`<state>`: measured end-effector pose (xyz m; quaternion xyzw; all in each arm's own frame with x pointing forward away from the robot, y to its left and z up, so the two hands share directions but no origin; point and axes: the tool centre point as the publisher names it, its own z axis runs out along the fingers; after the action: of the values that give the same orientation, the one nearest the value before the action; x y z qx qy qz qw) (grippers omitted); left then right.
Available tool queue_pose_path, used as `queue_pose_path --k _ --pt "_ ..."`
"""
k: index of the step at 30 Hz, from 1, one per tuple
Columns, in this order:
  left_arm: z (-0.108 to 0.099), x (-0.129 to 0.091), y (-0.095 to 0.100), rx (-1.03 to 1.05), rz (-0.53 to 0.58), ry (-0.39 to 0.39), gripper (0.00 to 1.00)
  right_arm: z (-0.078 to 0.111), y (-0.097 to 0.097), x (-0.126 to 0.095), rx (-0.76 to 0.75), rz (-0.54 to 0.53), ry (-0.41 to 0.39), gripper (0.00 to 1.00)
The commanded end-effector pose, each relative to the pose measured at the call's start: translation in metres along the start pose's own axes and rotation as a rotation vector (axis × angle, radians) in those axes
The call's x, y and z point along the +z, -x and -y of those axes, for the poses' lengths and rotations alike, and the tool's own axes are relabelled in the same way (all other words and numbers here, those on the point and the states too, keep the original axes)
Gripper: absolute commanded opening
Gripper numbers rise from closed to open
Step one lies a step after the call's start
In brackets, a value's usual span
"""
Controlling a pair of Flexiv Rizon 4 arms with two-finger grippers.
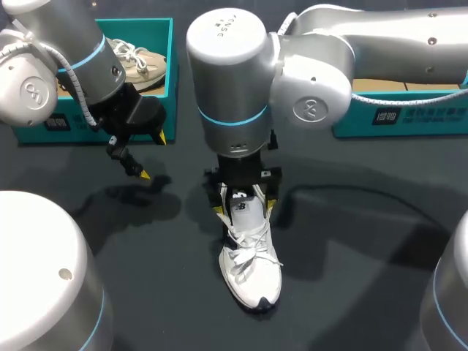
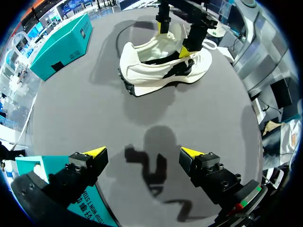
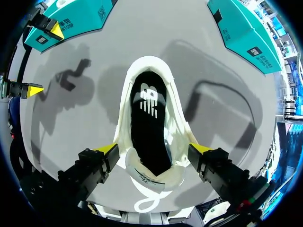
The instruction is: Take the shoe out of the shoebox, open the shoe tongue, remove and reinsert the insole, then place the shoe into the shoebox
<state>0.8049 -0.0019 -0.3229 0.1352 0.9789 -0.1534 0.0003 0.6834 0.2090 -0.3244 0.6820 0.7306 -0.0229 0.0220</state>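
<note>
The left arm (image 1: pixel 69 55) enters from the left side, its wrist angled downward and toward the middle. The left gripper (image 1: pixel 151 156) hangs above the dark counter (image 1: pixel 351 241), and its yellow-tipped fingers (image 2: pixel 94 153) are spread wide apart. The right arm (image 1: pixel 380 36) stretches in from the right side and reaches to the middle. There its last joints turn to point the wrist straight down. The right gripper (image 3: pixel 154 148) sits low over the counter, and its fingers (image 3: pixel 108 150) are set far apart on the two sides of the white shoe (image 3: pixel 151 90) at its collar. The two grippers are well apart.
</note>
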Motion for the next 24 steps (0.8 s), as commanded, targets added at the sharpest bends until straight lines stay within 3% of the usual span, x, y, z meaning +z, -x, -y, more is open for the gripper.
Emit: queue_pose_path --k 1,17,24 --pt "0.000 0.000 0.000 0.001 0.000 0.003 1.00 0.004 0.003 -0.001 0.006 -0.010 0.011 0.96" --pt "0.000 0.000 0.000 0.001 0.000 0.003 1.00 0.013 0.005 -0.012 0.028 -0.004 0.037 0.93" --pt "0.000 0.000 0.000 0.001 0.000 0.003 1.00 0.028 0.004 -0.021 0.035 0.007 0.047 0.87"
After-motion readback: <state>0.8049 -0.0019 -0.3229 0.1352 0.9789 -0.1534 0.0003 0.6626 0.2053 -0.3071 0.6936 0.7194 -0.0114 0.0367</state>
